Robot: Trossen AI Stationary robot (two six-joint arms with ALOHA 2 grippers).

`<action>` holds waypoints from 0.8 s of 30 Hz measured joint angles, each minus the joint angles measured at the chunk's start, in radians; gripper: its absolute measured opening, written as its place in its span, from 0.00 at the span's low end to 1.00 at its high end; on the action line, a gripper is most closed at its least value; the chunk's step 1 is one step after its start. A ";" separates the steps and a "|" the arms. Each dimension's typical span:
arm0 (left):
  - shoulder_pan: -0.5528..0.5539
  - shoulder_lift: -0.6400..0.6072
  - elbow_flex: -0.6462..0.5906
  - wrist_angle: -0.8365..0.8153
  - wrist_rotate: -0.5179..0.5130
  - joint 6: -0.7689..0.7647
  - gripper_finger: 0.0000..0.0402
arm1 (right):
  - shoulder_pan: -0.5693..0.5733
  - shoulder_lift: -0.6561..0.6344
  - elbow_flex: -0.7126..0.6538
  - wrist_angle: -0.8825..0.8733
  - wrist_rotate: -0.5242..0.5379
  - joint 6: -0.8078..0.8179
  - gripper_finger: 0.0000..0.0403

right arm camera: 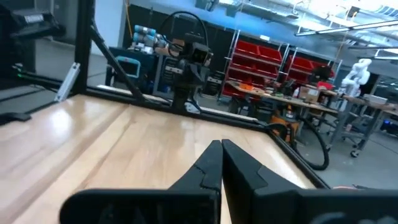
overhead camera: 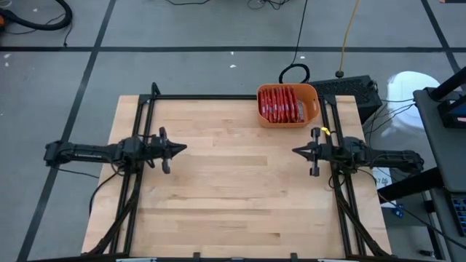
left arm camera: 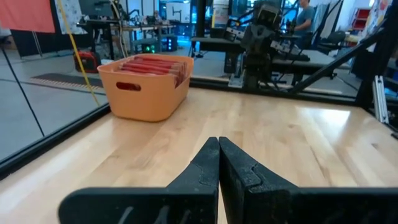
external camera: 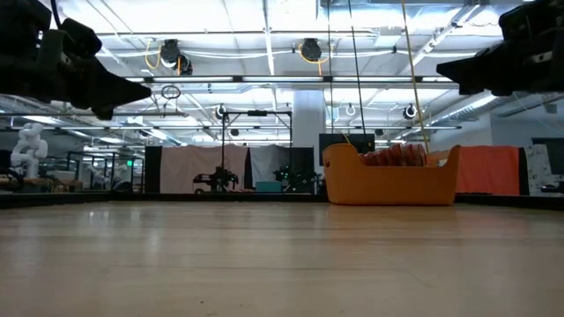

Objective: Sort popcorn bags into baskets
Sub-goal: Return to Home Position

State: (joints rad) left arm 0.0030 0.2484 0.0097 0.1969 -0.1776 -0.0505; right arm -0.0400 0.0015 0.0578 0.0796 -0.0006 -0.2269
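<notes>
Your orange tub [overhead camera: 284, 124] at the table's [overhead camera: 233, 189] corner holds upright red popcorn bags [overhead camera: 280, 103], print unreadable. Left gripper [overhead camera: 183, 148] and right gripper [overhead camera: 294, 151] hover pinched together, empty.

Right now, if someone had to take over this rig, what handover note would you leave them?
Left tool: shut, empty, held above the table's left side, pointing inward.
Right tool: shut, empty, mirrored on the right side.
Popcorn bags: all that show stand packed in the orange tub at the table's far right.
Done: no bag lies loose on the wood.
Left: sorting looks finished; both arms appear parked, or nearly so.
</notes>
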 joint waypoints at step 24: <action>0.001 -0.199 0.002 -0.186 0.153 0.039 0.00 | 0.029 0.007 0.001 -0.046 -0.052 0.108 0.00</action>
State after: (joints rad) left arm 0.0044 0.0497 0.0120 0.0110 -0.0247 -0.0119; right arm -0.0113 0.0086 0.0586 0.0336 -0.0525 -0.1184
